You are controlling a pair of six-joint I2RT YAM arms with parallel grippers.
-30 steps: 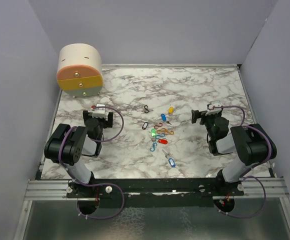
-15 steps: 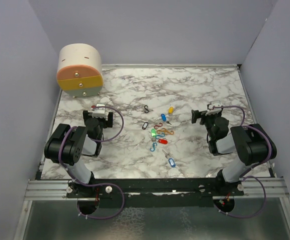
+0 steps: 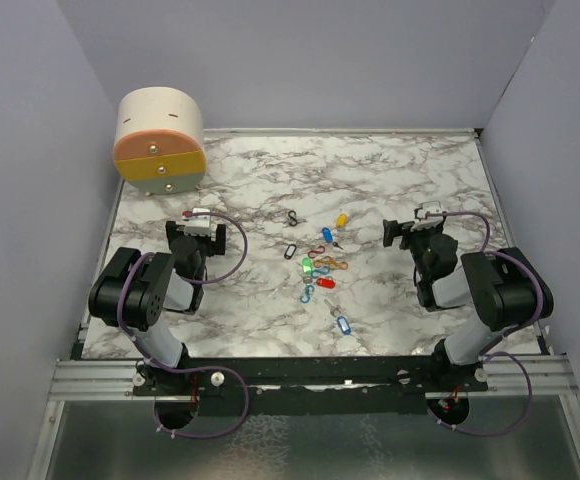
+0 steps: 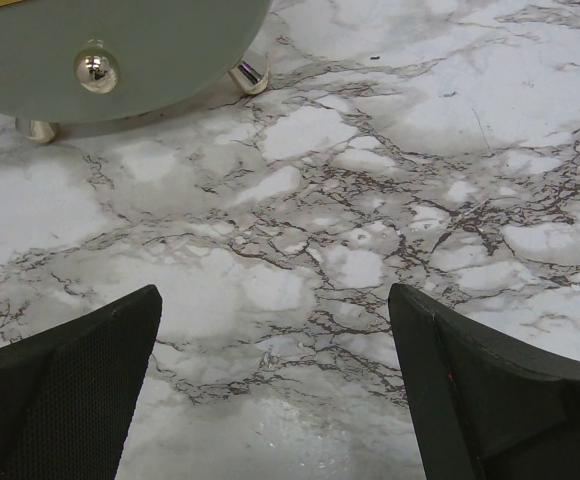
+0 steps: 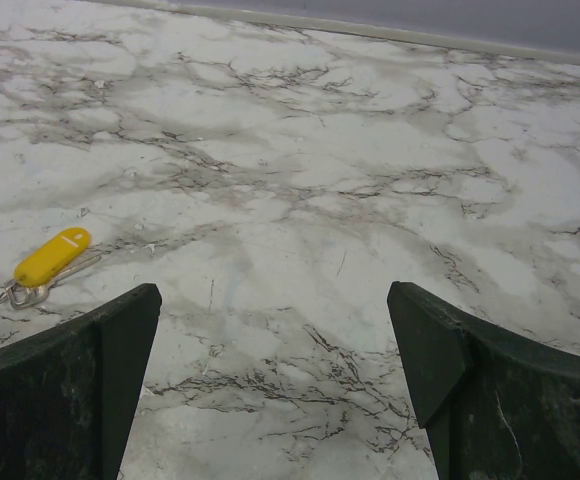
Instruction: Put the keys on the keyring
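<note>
The top external camera looks steeply down from above and behind the arm bases onto the whole marble desk. Both wrist cameras sit low and close over it, facing forward; the right one shares the yellow key with the overhead view.

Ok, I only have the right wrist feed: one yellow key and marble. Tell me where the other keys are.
Observer: In the top view, the blue key lies just nearer the arms than the yellow key. The green key and red key lie nearer still, mid-table.
Operator: Report the left gripper.
Observer: The left gripper is open and empty above the table, facing a round drawer box.
Operator: Check for loose clips.
Observer: Two black loop clips lie on the left arm's side of the keys.
</note>
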